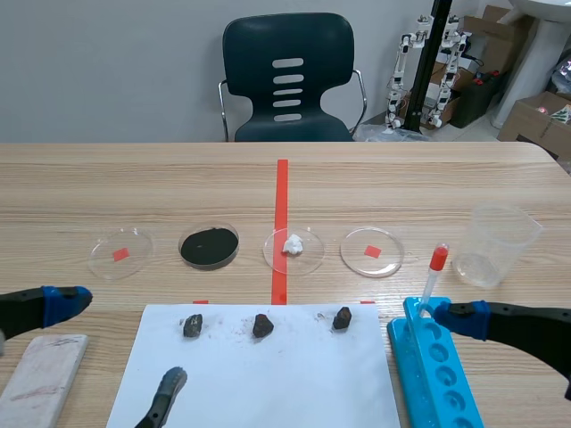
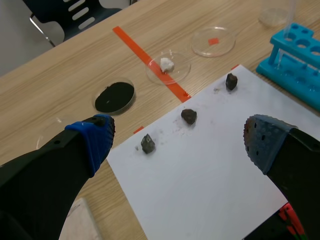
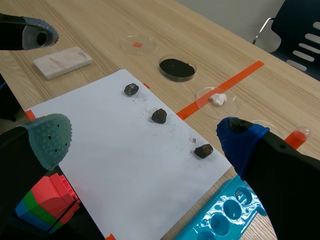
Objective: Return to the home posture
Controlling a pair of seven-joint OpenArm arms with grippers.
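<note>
Left end effector (image 2: 178, 142): raised well above the robot's left edge of the worktop (image 1: 134, 178), near the white slab (image 1: 40, 379). Fingers are spread wide with nothing between them.

Right end effector (image 3: 145, 139): raised well above the worktop at the robot's right, just beside the far end of the blue tube rack (image 1: 442, 383). Fingers are likewise wide apart and hold nothing. One blue-padded fingertip lies close to the red-capped tube (image 1: 434, 272) standing in the rack; whether they touch cannot be told.

Paper sheet (image 1: 268, 388): white, flat, at the near middle of the worktop between the slab and the rack.

Dark rocks, three, in a row along the sheet's far edge, apart from one another:
- left rock (image 1: 193, 325)
- middle rock (image 1: 262, 325)
- right rock (image 1: 342, 318)

Left end effector's grey-padded finger (image 1: 165, 397): held above the sheet's near left corner.

Petri dishes, four, in a row beyond the sheet, from the robot's left:
- first dish (image 1: 120, 252), with a red square
- second dish (image 1: 209, 246), filled with black powder
- third dish (image 1: 293, 248), with a white lump
- fourth dish (image 1: 372, 251), with a red square

Clear beaker (image 1: 500, 245): upright, to the right of the dishes, beyond the rack.

Black chair (image 1: 285, 80): behind the worktop's far edge.
</note>
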